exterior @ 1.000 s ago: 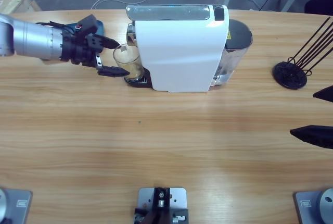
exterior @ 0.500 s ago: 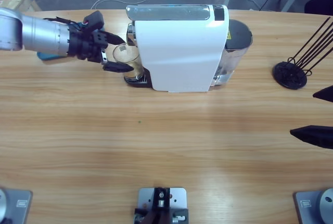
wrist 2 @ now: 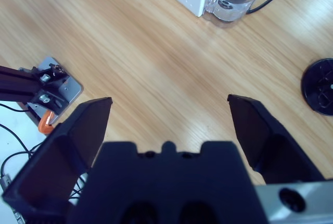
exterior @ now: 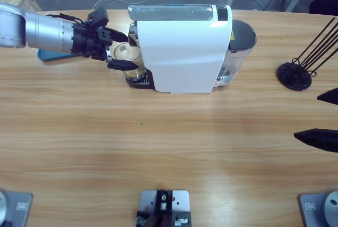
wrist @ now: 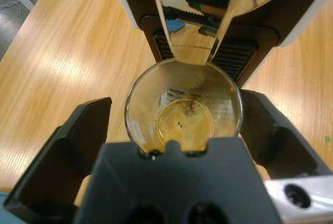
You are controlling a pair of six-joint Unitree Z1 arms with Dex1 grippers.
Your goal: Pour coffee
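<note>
Brown coffee [wrist: 185,124] in a clear glass [wrist: 183,107] under the white machine's [exterior: 182,53] spout, left gripper [exterior: 120,51] jaws spread around it, black stand [exterior: 294,75] at three o'clock, right gripper [wrist 2: 169,130] jaws apart over bare table [exterior: 158,148].

no text, label or number can be read on anything in these views.

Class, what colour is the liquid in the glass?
Golden brown coffee with paler froth, best seen in the left wrist view.
</note>
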